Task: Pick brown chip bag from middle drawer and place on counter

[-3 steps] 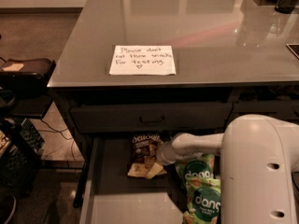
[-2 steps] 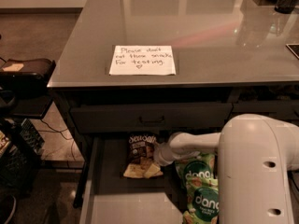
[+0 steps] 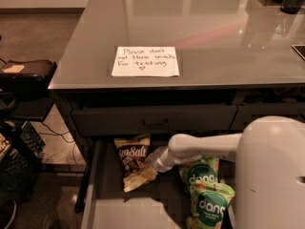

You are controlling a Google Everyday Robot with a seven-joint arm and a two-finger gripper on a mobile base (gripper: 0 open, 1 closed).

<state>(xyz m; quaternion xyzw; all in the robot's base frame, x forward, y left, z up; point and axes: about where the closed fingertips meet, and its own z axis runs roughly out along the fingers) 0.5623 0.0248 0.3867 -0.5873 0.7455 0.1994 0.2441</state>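
Note:
The brown chip bag, dark with white "Sea Salt" script and a cream lower edge, sits tilted over the back of the open middle drawer. My gripper is at the end of the white arm, reaching in from the right. It is at the bag's right edge and closing on it. The fingertips are mostly hidden against the dark drawer. The grey counter lies above, with the white handwritten note on it.
Two green-and-white "dang" bags lie in the drawer's right part under my arm. The closed upper drawer front with a black handle overhangs the bag. My white body fills the lower right. A black crate stands on the floor at left.
My gripper and the brown chip bag have moved together a little to the left inside the drawer, and the bag now tilts more, its cream edge flared out.

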